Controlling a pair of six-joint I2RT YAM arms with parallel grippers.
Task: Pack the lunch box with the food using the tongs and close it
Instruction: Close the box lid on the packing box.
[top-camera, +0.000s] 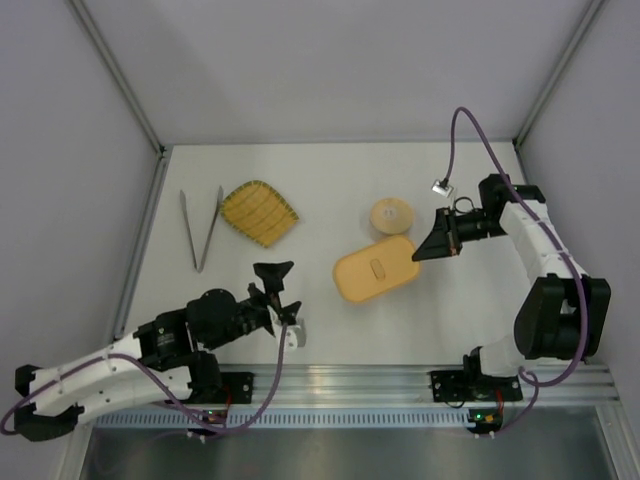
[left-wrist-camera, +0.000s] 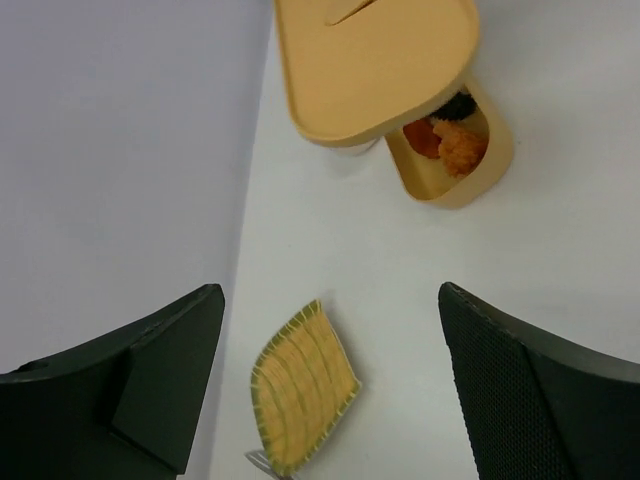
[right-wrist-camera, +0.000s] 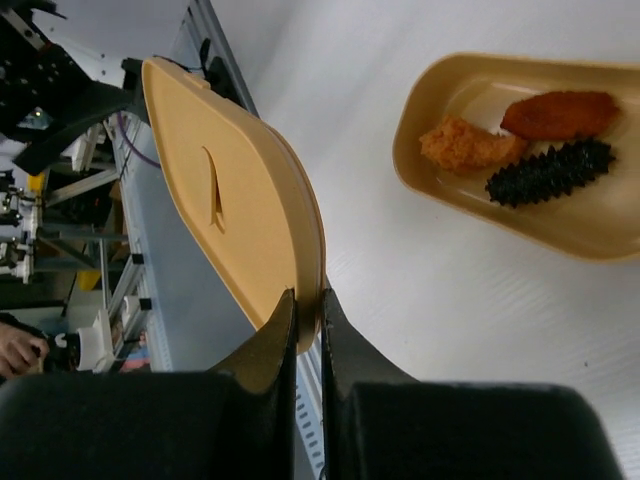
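Tan-orange oblong plastic lunch box (left-wrist-camera: 470, 190) sits open on the tabletop (top-camera: 330, 180), orange and dark food pieces (right-wrist-camera: 465, 145) inside — its flat lid (top-camera: 375, 268) hangs tilted just over it, rim pinched in the right tool (right-wrist-camera: 308, 300). Left tool (left-wrist-camera: 330, 300) gapes empty, farther off.

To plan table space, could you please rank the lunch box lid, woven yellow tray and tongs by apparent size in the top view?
1. lunch box lid, held up by the right gripper, so nearer the camera.
2. woven yellow tray.
3. tongs: as long as the tray but far slimmer.
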